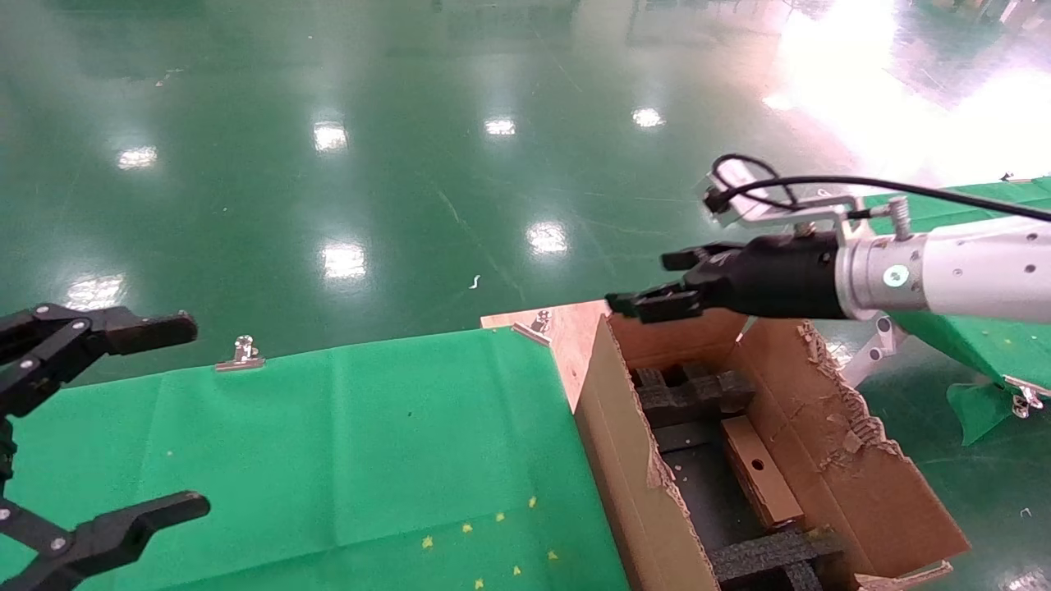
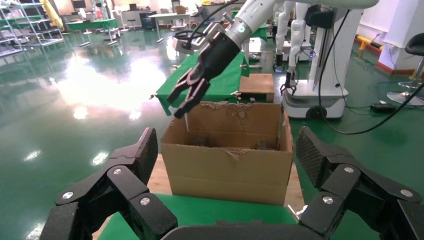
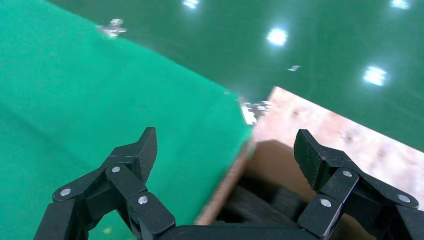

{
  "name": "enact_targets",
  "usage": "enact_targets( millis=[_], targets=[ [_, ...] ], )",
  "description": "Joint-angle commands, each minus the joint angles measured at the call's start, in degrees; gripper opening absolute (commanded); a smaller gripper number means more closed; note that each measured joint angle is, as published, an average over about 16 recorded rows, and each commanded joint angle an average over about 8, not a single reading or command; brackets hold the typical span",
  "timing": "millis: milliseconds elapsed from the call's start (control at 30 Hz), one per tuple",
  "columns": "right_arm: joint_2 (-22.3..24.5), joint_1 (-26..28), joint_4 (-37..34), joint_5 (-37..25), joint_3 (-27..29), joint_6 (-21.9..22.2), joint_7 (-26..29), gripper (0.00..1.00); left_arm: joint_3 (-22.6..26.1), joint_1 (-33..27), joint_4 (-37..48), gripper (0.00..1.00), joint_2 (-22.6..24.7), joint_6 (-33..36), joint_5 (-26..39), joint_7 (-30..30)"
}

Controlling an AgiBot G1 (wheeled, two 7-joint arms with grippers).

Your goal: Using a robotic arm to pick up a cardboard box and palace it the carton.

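Ragged corrugated cardboard carton (image 1: 821,460)

The cloth (image 1: 328,443) is bright green with small yellow specks. The carton (image 1: 624,476) is brown, its foam (image 1: 694,394) black. The box (image 1: 759,472) is lighter brown. The floor (image 1: 410,164) is glossy dark green. Both grippers are black: right (image 1: 657,283), left (image 1: 156,419). The arm (image 1: 961,279) is silvery white.

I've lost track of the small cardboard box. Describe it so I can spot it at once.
Look inside the big torn carton right of the green table. The small box lies flat on the bottom, between black foam inserts. It is the only smooth brown piece there, with a round hole.
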Motion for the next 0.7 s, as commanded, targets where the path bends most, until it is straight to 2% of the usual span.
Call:
enact_targets(
  millis=[33,700],
  targets=[
    [-0.3,-1.2,0.3,1.2,1.8,-1.3,-1.5,1.00,0.0,0.0,0.0,1.00,0.0,0.0,0.0,0.0],
    [-3.2,-13.2,3.3,13.1,19.5,-14.0,-17.2,1.00,0.0,0.0,0.0,1.00,0.0,0.0,0.0,0.0]
  ],
)
